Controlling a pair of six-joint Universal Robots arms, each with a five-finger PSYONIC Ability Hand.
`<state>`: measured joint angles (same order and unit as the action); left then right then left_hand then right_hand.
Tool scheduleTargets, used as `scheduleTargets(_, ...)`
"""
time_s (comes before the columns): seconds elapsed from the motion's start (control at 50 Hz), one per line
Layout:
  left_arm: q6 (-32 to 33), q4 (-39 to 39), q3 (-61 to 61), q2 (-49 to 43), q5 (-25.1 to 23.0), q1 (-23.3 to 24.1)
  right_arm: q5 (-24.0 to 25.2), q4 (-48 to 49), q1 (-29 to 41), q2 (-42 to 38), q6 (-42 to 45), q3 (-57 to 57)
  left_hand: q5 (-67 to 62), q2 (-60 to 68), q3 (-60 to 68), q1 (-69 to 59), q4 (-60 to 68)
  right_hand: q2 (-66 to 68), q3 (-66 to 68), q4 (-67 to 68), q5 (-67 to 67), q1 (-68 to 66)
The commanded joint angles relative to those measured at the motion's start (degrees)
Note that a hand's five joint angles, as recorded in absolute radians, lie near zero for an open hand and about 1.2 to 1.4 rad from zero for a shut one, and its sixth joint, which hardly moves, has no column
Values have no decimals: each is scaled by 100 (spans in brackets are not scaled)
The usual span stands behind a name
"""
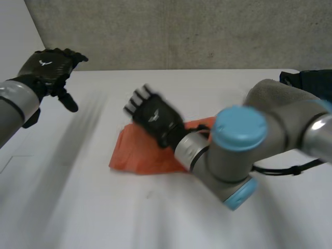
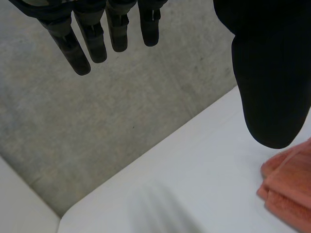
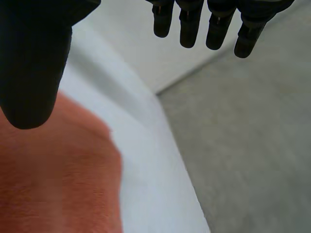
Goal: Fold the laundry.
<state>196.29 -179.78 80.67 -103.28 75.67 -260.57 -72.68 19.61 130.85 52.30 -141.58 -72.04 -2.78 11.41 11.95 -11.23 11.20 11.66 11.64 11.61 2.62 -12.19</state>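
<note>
Lying mid-table: folded orange cloth [image 1: 140, 153], flat on white table [image 1: 78, 207]. Bare tabletop wide on near and left sides; far edge meets grey wall [image 1: 181, 31]. Right hand [image 1: 154, 116] over cloth's far part, fingers straight, set apart from thumb, gripping nothing; not touching cloth. Right arm [image 1: 233, 150] crosses cloth's right end, hiding it. Left hand [image 1: 49, 67] raised at table's left side, well apart from cloth, fingers loose, empty. Dark bundle [image 1: 311, 83] at far right corner, well apart from cloth.
</note>
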Motion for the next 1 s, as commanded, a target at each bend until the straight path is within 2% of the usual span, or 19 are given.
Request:
scheduleTargets(0.02,-196,57,-718,-595,264,725,-895,-851,-761,984,-2739,-416,278,-141,-195,123,-120,-166,-164,-161,-262,219)
scheduleTargets(0.1,-240,162,-1061,-1052,413,1226,-1037,-1536,-1086,1002,-3033,-574,278,-141,-195,123,-120,-166,-164,-161,-262,219)
scheduleTargets(0.2,-196,364,-1405,-1642,729,1825,-1072,-2250,-1535,984,-2831,-978,278,-141,-195,123,-120,-166,-164,-161,-262,219)
scheduleTargets(0.34,-56,522,-2037,-2371,1493,2352,-1046,-1698,-1861,984,-2585,-1883,278,-141,-195,123,-120,-83,-81,-78,-179,136)
scheduleTargets(0.4,-64,662,-2187,-2416,1670,2423,-1037,-1321,-1896,906,-2515,-2120,278,-141,-195,123,-120,52,55,58,-43,0)
scheduleTargets(0.62,-196,742,-2021,-2082,1609,2353,-1037,-643,-1958,580,-2611,-2104,278,-141,-195,123,-120,909,912,915,814,-857)
scheduleTargets(0.76,-345,707,-1783,-1783,1451,2230,-1037,-546,-2028,369,-2638,-2042,278,-141,-195,123,-120,2187,2190,2193,2092,-2135)
scheduleTargets(0.8,-433,689,-1748,-1731,1407,2204,-1063,-511,-2028,299,-2611,-2033,278,-141,-195,123,-120,3695,3697,3700,3599,-3642)
scheduleTargets(0.84,-512,681,-1713,-1704,1389,2186,-1107,-450,-2037,316,-2620,-2068,278,-141,-195,123,-120,6817,6820,6823,6722,-6765)
scheduleTargets(0.9,-574,689,-1678,-1687,1381,2168,-1213,-301,-2063,439,-2611,-2252,278,-141,-195,123,-120,6834,6836,6839,6738,-6781)
scheduleTargets(1.0,-592,689,-1502,-1573,1381,2142,-1345,252,-2273,1342,-2165,-2648,278,-141,-195,123,-120,6834,6836,6839,6738,-6781)
